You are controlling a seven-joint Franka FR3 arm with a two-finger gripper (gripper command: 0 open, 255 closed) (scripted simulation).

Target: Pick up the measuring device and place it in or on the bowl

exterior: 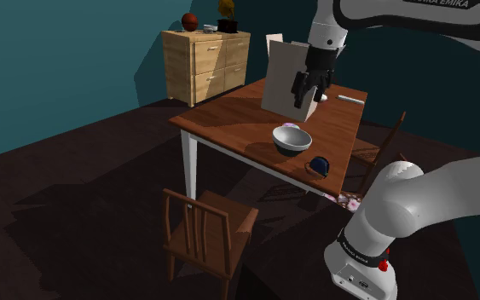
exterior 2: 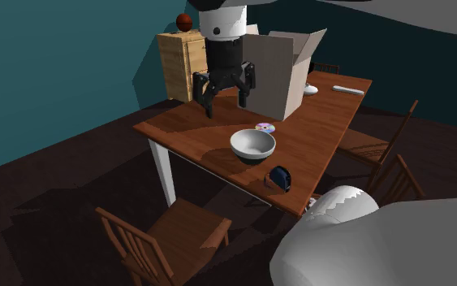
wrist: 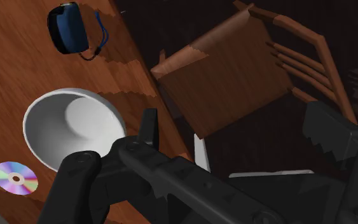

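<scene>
Teal walls (exterior: pixel 59 68) all round, a dark floor (exterior: pixel 84 187) below, and dim light throwing long shadows across it. Centre stage is a reddish wooden table (exterior: pixel 238 115) on white legs. In the shoulder view a pale wooden dresser (exterior: pixel 204 64) stands at its eleven o'clock by the wall, one brown chair (exterior: pixel 208 226) at seven, another chair (exterior: pixel 373 155) at four.

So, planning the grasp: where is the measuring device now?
The dark blue measuring device lies on the brown wooden table near its edge, lower right of the round white bowl in the second exterior view, not touching it.
</scene>
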